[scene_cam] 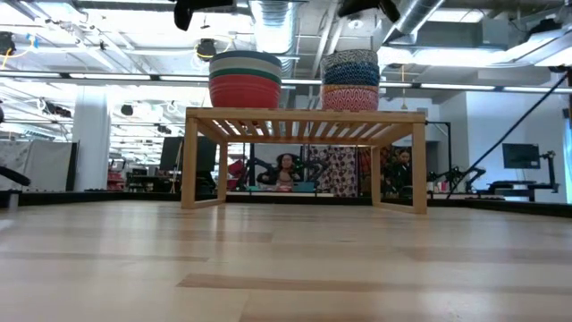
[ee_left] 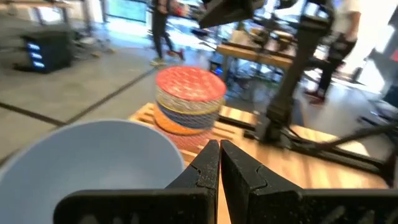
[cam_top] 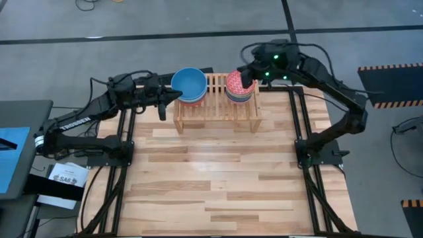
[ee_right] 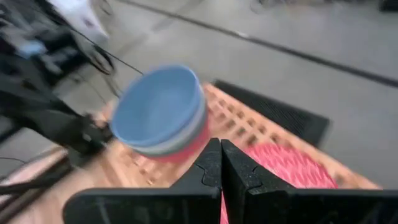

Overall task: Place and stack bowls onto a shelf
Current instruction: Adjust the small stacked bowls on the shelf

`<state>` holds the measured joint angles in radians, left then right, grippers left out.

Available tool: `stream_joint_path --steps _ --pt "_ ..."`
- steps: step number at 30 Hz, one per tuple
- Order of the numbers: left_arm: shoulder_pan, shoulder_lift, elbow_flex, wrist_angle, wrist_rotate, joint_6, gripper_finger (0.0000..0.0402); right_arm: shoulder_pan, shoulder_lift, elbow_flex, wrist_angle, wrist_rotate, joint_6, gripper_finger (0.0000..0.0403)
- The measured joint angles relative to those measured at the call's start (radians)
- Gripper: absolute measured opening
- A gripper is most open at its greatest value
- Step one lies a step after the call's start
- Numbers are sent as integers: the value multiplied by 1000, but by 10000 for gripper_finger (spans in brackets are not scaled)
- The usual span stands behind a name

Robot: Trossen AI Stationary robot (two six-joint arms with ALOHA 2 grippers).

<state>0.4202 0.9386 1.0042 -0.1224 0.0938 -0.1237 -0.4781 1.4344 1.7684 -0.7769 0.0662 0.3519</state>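
The shelf [cam_top: 218, 106] stands at the table's far middle, and both stacks of bowls rest on its slatted top. The left stack [cam_top: 189, 84] has a plain blue bowl [ee_left: 93, 162] on top and a red one [scene_cam: 244, 91] lower down. The right stack [cam_top: 239, 86] is made of patterned bowls with a red patterned one [ee_left: 189, 84] on top. My left gripper [cam_top: 173, 97] is shut, with nothing in it, beside the left stack and above bowl height [scene_cam: 183, 13]. My right gripper [cam_top: 248, 71] is shut, with nothing in it, above the far side of the right stack [scene_cam: 366, 7].
Bare plank tabletop [cam_top: 211, 178] stretches from the shelf to the near edge. Both arm bases [cam_top: 112, 149] [cam_top: 317, 155] stand at the table's sides. Between the two stacks the shelf top [cam_top: 215, 86] is bare. People and benches show in the room behind [scene_cam: 286, 170].
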Motion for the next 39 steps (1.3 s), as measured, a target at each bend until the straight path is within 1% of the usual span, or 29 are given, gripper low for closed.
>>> stream_joint_path --steps 2,4,8,12,15,18,21,24,26,28,30,31,33,36,39 --pt "22 0 0 -8 61 0 0 47 31 31 -60 47 21 19" --pt "37 -2 0 -17 87 7 0 90 57 47 -80 68 42 19" --pt "44 -2 0 -34 90 35 0 185 101 78 -79 78 59 19" --pt "44 -2 0 -34 91 44 0 261 129 104 -149 118 52 19" --pt "44 -4 0 -42 91 49 0 311 125 107 -261 121 70 19" --pt "44 -4 0 -44 84 52 0 355 128 106 -411 132 93 19" --pt "44 -4 0 -39 78 51 0 376 124 106 -531 228 128 19" --pt "44 -4 0 -37 77 51 0 346 84 104 -531 256 131 19" --pt "44 -4 0 -36 77 39 0 294 38 105 -447 237 92 19" --pt "44 -4 0 -26 77 27 0 210 0 108 -324 157 54 19" --pt "44 -4 0 -20 77 24 0 108 -1 142 -249 63 44 19" --pt "44 -4 0 -19 77 24 0 61 18 178 -252 26 41 19" --pt "44 -4 0 -20 77 20 0 -4 87 274 -290 -6 13 19" --pt "44 -4 0 -21 77 5 0 -63 200 393 -400 -13 -19 18" --pt "44 -4 0 -22 77 3 0 -95 257 447 -466 -12 -38 19"
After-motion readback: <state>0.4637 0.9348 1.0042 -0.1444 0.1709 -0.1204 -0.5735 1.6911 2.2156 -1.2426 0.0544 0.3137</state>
